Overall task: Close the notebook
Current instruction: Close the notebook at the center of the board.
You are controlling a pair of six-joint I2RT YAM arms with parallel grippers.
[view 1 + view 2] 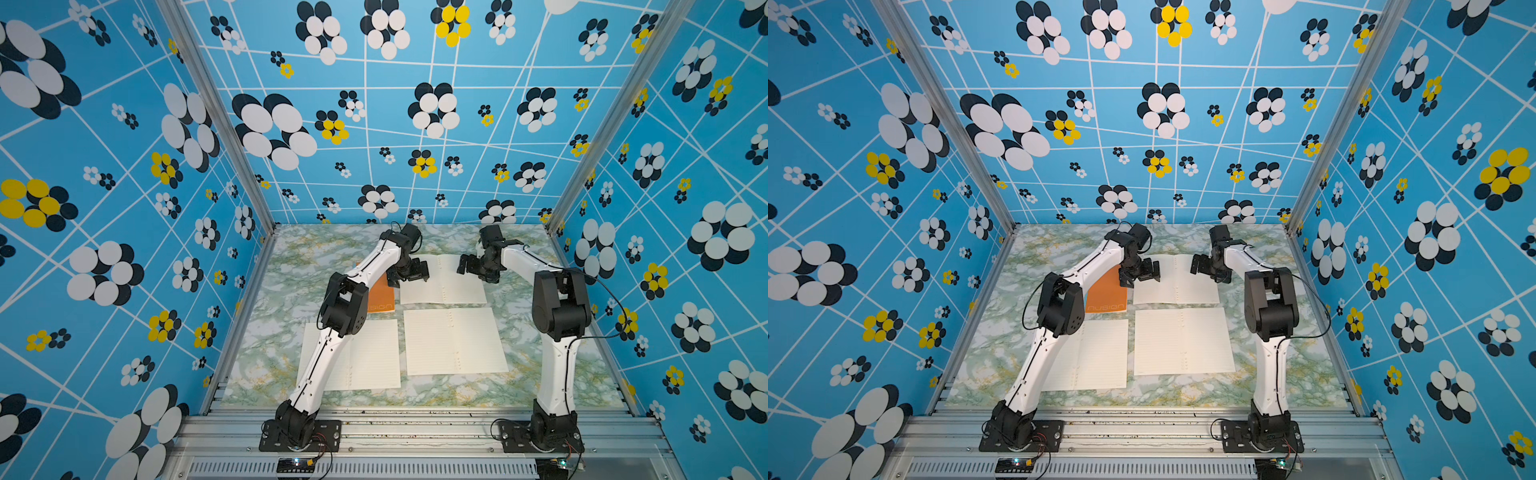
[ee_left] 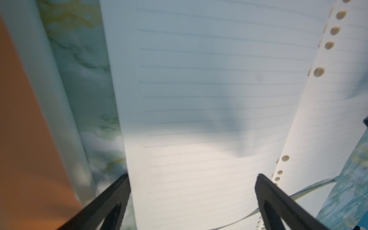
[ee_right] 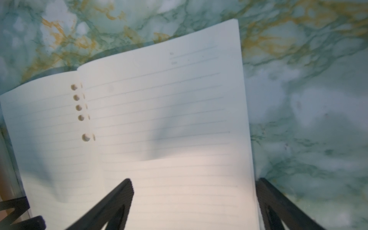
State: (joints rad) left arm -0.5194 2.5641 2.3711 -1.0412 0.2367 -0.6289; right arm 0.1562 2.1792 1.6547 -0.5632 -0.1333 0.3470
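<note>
The notebook (image 1: 446, 286) is found lying open and flat toward the far side of the counter (image 1: 291, 270), with its lined pages up and punched holes along the spine. The left claw (image 1: 406, 276) is set over the left page, spread wide and empty. In the left wrist view one finger (image 2: 115, 199) is seen at the page's outer edge. The right claw (image 1: 468, 266) is held likewise over the right page, spread apart with nothing gripped. Contact with the paper cannot be told.

Risks, as judged:
- A single sheet may be pinched rather than the whole half, so a leaf is creased or torn.
- The book may be shoved sideways into the orange notebook (image 1: 380, 297) just beside it.
- If both halves are lifted together, the fold is fought.
- A second open notebook (image 1: 455, 340) and a third open notebook (image 1: 374, 353) lie nearer, so a wrong target is possible.
</note>
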